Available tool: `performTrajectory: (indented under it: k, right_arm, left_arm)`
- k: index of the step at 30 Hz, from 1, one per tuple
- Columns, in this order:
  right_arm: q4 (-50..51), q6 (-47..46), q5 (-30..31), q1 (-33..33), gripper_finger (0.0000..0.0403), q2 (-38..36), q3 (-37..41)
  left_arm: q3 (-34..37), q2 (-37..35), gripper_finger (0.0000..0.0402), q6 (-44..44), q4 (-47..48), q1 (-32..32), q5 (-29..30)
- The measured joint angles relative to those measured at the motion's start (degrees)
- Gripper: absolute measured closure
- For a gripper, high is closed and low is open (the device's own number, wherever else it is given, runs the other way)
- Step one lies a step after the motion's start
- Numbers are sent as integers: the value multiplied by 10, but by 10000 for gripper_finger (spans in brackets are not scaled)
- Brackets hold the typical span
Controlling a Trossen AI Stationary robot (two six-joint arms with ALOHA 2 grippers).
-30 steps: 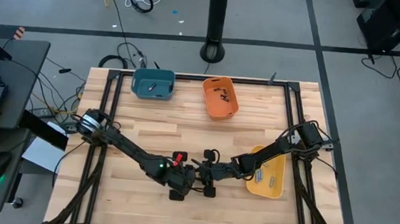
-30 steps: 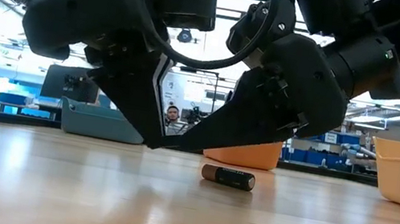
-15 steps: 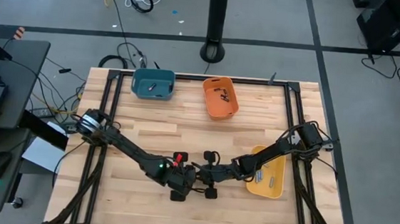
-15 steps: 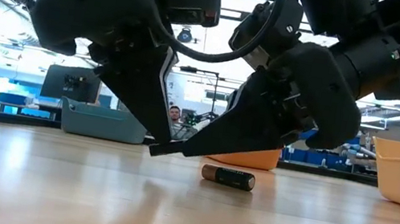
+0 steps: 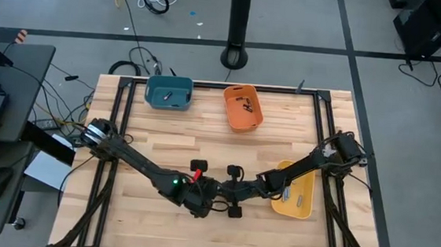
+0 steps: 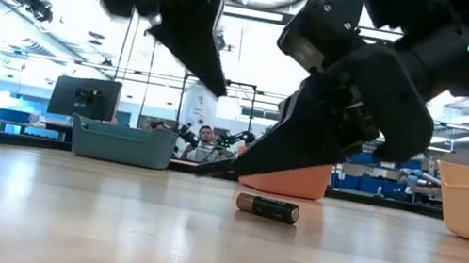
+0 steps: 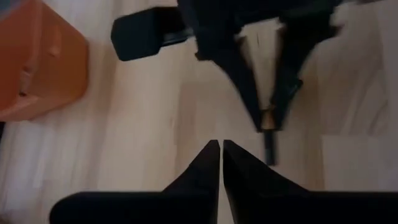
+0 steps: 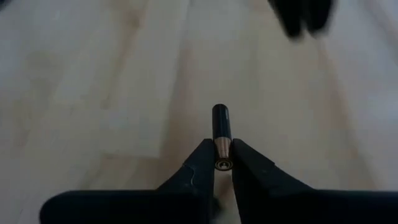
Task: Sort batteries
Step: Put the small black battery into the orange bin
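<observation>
My right gripper (image 8: 222, 143) is low over the table's near middle (image 5: 229, 194) and is shut on a small black battery with a copper-coloured end. My left gripper (image 7: 221, 144) hangs shut and empty beside it, higher up (image 6: 213, 75). From the left wrist view I look down on the right gripper (image 7: 267, 118) and its battery. A second dark battery (image 6: 267, 208) lies on its side on the wood in the low view. My right gripper pinches the battery between its two fingertips at the copper-coloured end (image 8: 222, 163). The fingers lie along it, and the black body (image 8: 221, 121) sticks out forward past the tips. The fingers slant down toward the table's left. The battery seems to be just clear of the wood.
A teal bin (image 5: 168, 92) and an orange bin (image 5: 243, 108) stand at the far edge, both with small items inside. A yellow bin (image 5: 294, 191) sits at the right under my right arm. Bare wood lies between the bins and the grippers.
The two grippers' tips were together just above the table. My left gripper has risen well clear and drawn back, still shut. My right gripper has stayed low, its tip lifting slightly. The battery on the wood has not moved.
</observation>
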State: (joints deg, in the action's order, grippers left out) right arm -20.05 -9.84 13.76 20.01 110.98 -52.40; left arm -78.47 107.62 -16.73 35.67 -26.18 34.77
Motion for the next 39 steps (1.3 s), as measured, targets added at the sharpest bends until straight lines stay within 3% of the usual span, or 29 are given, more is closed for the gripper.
performTrajectory:
  k: [5,9,14,20,24,31,39]
  right_arm:
    - [105,26,53,-10,356,-66,0]
    - [178,36,72,-39,356,-127,0]
    - [252,51,75,-101,356,-191,-5]
    - [364,73,75,-213,356,-222,-67]
    - [422,99,54,-311,356,-217,-119]
    - [494,137,-69,-491,356,-162,-194]
    - [560,176,-106,-565,355,-36,-269]
  left_arm:
    - [48,-37,392,-2,-56,-4,9]
    - [110,-68,395,17,-161,-6,-3]
    - [190,-99,396,54,-279,5,-46]
    - [292,-143,397,100,-419,33,-66]
    - [351,-184,397,119,-489,57,-89]
    - [425,-232,397,135,-530,90,-105]
    - [457,-235,397,152,-549,130,-113]
